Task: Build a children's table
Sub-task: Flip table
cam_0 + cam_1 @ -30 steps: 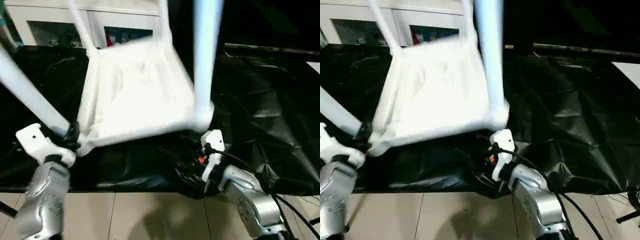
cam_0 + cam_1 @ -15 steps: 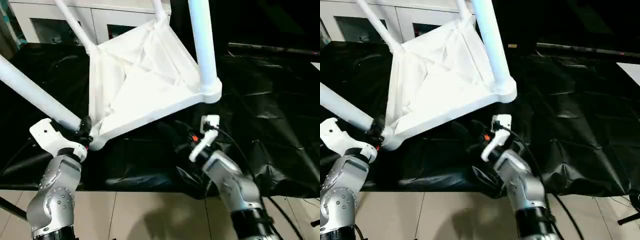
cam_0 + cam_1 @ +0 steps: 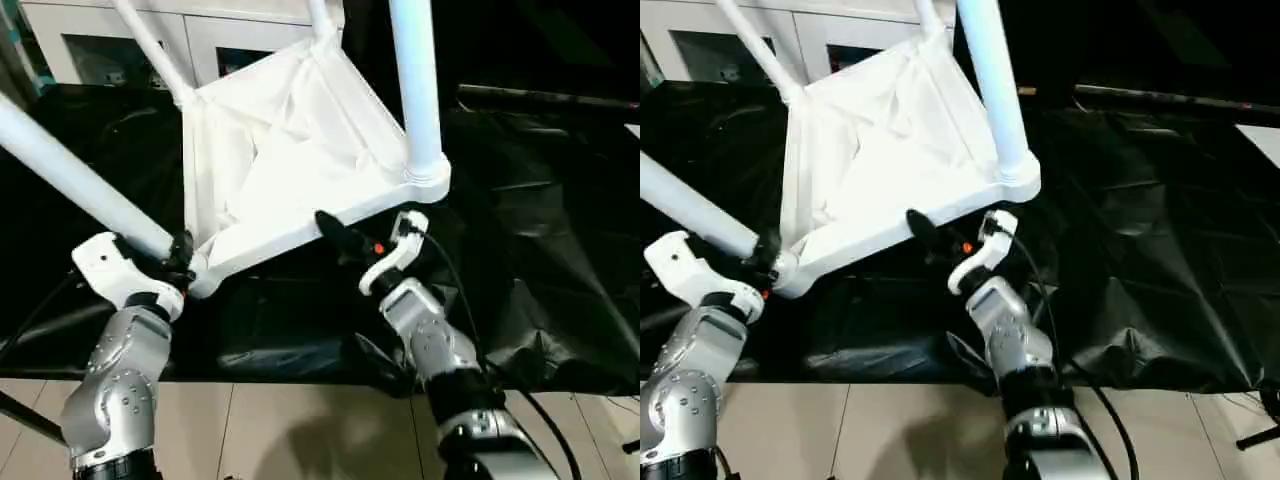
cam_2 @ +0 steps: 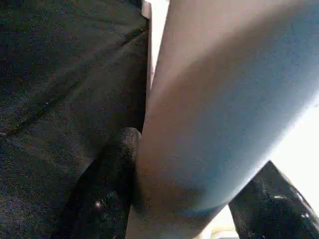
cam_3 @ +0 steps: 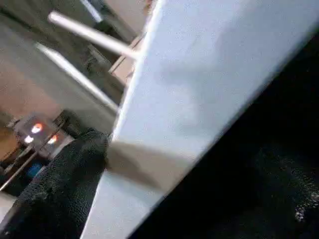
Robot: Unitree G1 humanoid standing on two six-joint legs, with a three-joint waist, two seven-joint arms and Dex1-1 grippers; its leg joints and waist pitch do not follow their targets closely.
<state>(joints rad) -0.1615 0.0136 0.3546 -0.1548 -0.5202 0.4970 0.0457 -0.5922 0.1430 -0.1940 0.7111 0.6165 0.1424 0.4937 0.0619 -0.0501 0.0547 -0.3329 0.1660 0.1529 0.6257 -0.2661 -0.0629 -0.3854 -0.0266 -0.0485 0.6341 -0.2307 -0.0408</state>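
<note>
My left pincer is clenched around the near-left leg of the children's table, right by its corner socket. The table is upside down and tilted, ribbed underside up, over the black-covered tabletop. My right pincer is spread wide, one finger against the near rim, grasping nothing. White cabinet far behind.
</note>
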